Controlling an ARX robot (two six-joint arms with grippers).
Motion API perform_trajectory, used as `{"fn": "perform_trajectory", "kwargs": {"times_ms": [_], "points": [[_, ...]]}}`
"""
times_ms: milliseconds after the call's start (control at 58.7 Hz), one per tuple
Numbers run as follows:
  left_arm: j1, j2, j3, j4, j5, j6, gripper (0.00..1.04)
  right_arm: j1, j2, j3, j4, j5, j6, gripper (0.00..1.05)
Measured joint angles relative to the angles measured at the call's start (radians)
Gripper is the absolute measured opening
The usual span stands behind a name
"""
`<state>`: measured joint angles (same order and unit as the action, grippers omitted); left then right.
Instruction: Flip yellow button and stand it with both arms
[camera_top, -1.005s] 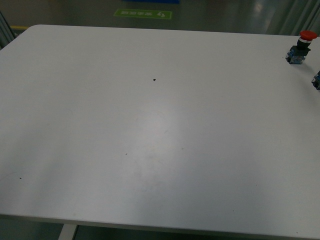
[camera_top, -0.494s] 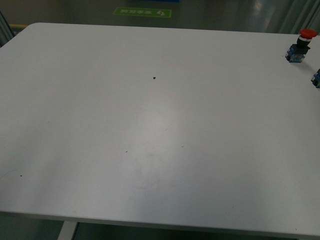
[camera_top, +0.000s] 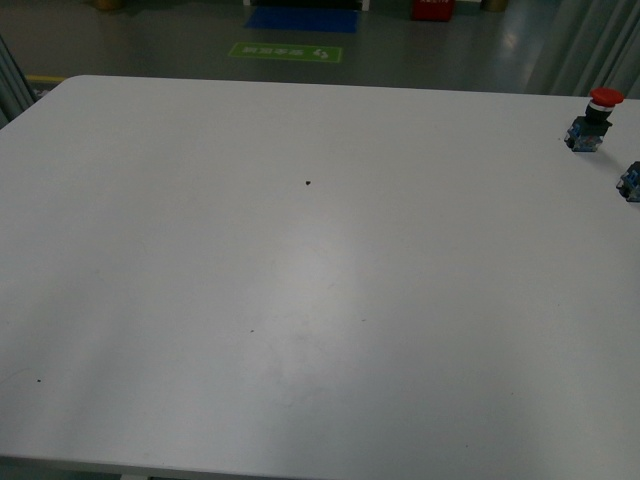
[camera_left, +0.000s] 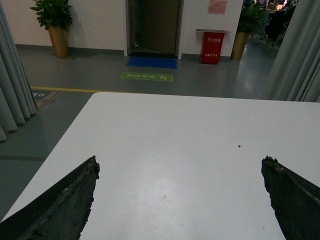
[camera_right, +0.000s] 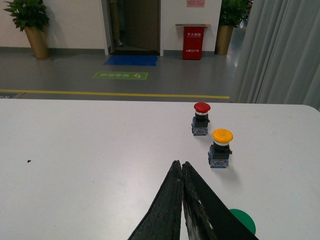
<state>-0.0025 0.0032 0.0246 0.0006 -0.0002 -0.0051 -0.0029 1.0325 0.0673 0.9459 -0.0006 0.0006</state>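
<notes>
The yellow button (camera_right: 220, 148) stands upright on the white table (camera_right: 90, 150) in the right wrist view, yellow-orange cap up, blue-black block down. My right gripper (camera_right: 180, 163) is shut and empty, its tips a short way short of the button, which is ahead and slightly to one side. My left gripper (camera_left: 180, 161) is open and empty over bare table (camera_left: 165, 130); no button shows in its view. In the front view neither arm shows; a blue contact block (camera_top: 631, 181) is cut off by the right edge, its cap out of frame.
A like switch with a red cap (camera_right: 201, 119) stands just beyond the yellow one; it also shows in the front view (camera_top: 597, 118) at the far right. A green round cap (camera_right: 243, 221) lies partly hidden behind my right gripper. A small dark speck (camera_top: 308, 183) marks the table.
The front view has shifted: the table and the red switch sit lower in the frame and more floor shows beyond. Nothing on the table has moved.
</notes>
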Motion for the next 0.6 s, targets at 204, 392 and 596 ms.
{"fn": "perform_trajectory", "kwargs": {"times_ms": [204,392,596], "points": [[0.0,0.0,0.0,0.0,0.0,0.0,0.98,0.0,-0.16,-0.034,-0.122,0.0,0.0,0.03],[0.0,0.0,0.0,0.0,0.0,0.0,0.98,0.0,-0.335,-0.057,-0.272,0.0,0.0,0.03],[0.0,0.0,0.0,0.0,0.0,0.0,0.98,0.0,-0.502,-0.063,-0.424,0.0,0.0,0.03]]}}
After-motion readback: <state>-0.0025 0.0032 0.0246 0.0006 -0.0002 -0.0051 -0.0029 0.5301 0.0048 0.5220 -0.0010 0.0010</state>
